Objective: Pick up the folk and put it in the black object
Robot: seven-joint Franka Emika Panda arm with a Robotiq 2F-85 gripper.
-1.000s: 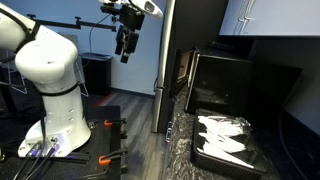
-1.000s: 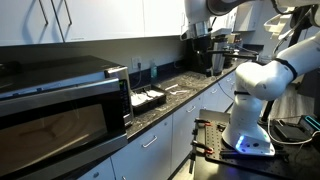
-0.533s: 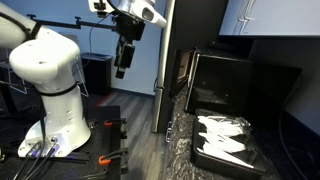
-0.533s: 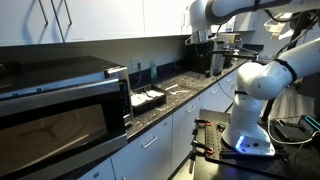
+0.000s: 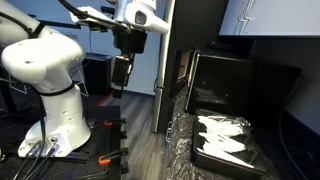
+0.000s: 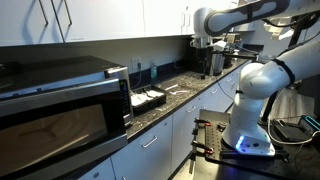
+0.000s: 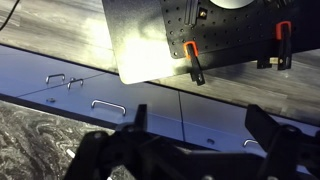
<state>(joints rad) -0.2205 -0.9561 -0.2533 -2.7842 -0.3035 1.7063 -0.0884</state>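
Observation:
My gripper (image 5: 118,86) hangs in mid-air, pointing down, well away from the counter; it also shows in an exterior view (image 6: 214,44). In the wrist view the gripper (image 7: 200,128) is open and empty, its two dark fingers (image 7: 139,116) spread wide over the cabinet fronts. A black tray (image 6: 148,98) with pale utensils stands on the dark stone counter (image 6: 185,95) beside the black microwave (image 6: 60,100); both show in the exterior view from the counter's end, the tray (image 5: 224,141) in front of the microwave (image 5: 235,80). I cannot pick out a single fork. A thin pale item (image 6: 180,88) lies on the counter.
White cabinet drawers with metal handles (image 7: 108,106) run under the counter. The robot base (image 5: 55,125) stands on a black plate with orange clamps (image 7: 192,60) raised above the floor. A coffee machine (image 6: 216,60) stands at the counter's far end. Upper cabinets hang above.
The arm has swung down and the gripper has dropped lower, from near the top of the exterior view to about mid-height. The gripper stays open and empty.

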